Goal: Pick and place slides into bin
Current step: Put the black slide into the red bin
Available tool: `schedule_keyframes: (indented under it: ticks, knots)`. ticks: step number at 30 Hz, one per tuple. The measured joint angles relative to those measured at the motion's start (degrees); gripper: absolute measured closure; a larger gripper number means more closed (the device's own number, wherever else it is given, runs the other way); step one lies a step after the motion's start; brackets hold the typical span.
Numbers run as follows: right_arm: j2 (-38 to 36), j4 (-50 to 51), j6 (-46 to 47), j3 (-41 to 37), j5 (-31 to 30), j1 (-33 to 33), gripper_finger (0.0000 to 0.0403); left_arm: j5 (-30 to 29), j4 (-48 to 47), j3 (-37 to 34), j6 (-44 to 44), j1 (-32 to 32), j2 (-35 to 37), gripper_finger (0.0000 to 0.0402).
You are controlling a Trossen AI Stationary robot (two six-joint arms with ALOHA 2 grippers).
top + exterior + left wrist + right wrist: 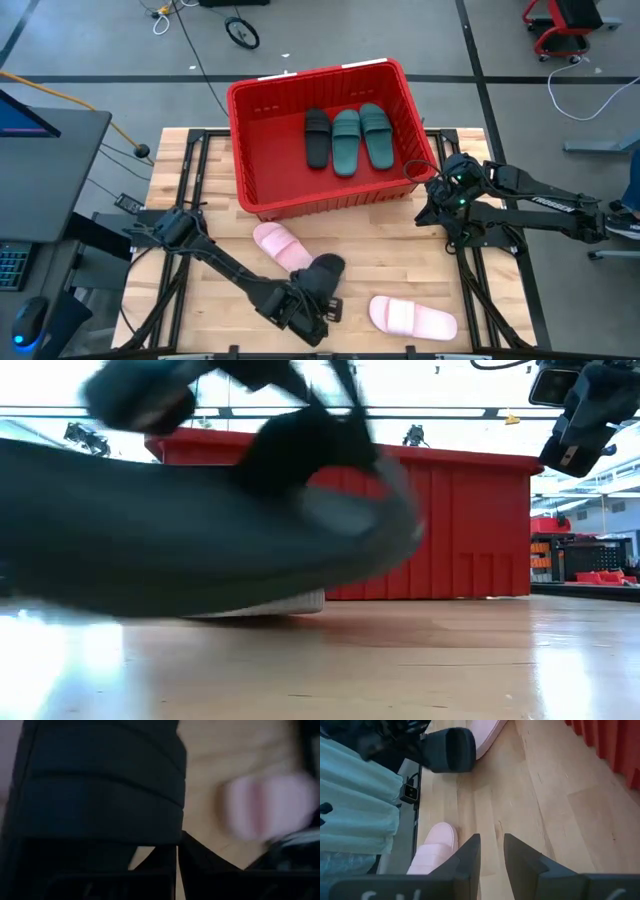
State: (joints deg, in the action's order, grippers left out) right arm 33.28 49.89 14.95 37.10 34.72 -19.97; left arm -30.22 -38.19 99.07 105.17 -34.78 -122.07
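Three slides in the bin (262,140), side by side on its floor toward the right wall: one black slide (317,137), two dark green slides (346,141) (377,134). Bin at the table's (520,258) far middle, red, lattice-walled.

Second black slide (325,270) at the table's near middle, clamped in the left gripper (318,296) by its strap, raised off the wood; seen from the low view as a large dark blurred shape (190,535) across the foreground, the red bin wall behind it. Wide strap close against the left wrist camera (100,785).

Two pale pink slides on the table: first pink slide (281,245) just beside the held black one, on its far left side, between it and the bin; second pink slide (413,317) near the front edge, to the right, apart from the rest.

Right gripper (432,205) off the bin's near right corner, above the table, fingers (470,857) slightly parted, nothing between them.
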Motion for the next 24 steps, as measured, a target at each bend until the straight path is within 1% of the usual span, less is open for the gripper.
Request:
schedule_keyframes:
  ticks: [3, 7, 9, 10, 11, 13, 15, 19, 21, 24]
  knots:
    - [0.0, 0.02, -0.15, 0.0, 0.0, 0.0, 0.0312, -10.39, 5.97, 0.0, -1.85, 0.54, 1.23, 0.0395]
    - [0.0, 0.04, -0.1, 0.0, 0.01, 0.01, 0.0312, -29.97, 13.81, 0.0, -6.97, 1.36, 3.92, 0.0396]
    - [0.0, 0.07, -0.11, 0.0, 0.0, 0.0, 0.0312, -38.42, 17.92, 0.0, -12.28, 2.02, 5.78, 0.0396]
    - [0.0, 0.07, -0.13, 0.0, -0.02, 0.02, 0.0312, -41.46, 19.34, 0.0, -15.57, 2.65, 6.89, 0.0396]
    - [0.0, 0.05, -0.34, 0.0, 0.0, 0.0, 0.0312, -43.23, 20.61, 0.04, -18.57, 3.24, 8.1, 0.0396]
    - [0.0, 0.07, -1.43, 0.0, -0.13, 0.02, 0.0312, -44.55, 21.23, 0.04, -24.14, 4.87, 10.77, 0.0396]
    - [0.0, 0.08, -1.95, 0.0, -0.5, 0.0, 0.0312, -44.56, 21.19, 0.04, -29.31, 7.11, 13.37, 0.0396]
    - [0.0, 0.23, -1.97, 0.02, -0.91, 0.01, 0.0312, -44.42, 20.88, 0.04, -39.7, 13.22, 18.71, 0.0396]
    - [0.0, 0.26, -2.03, 0.02, -0.94, 0.0, 0.0312, -42.75, 20.66, 0.04, -44.41, 17.31, 21.19, 0.0396]
    - [0.0, 0.26, -2.19, 0.02, -0.94, 0.0, 0.0312, -37.46, 20.31, 0.06, -51.12, 24.68, 24.01, 0.0396]
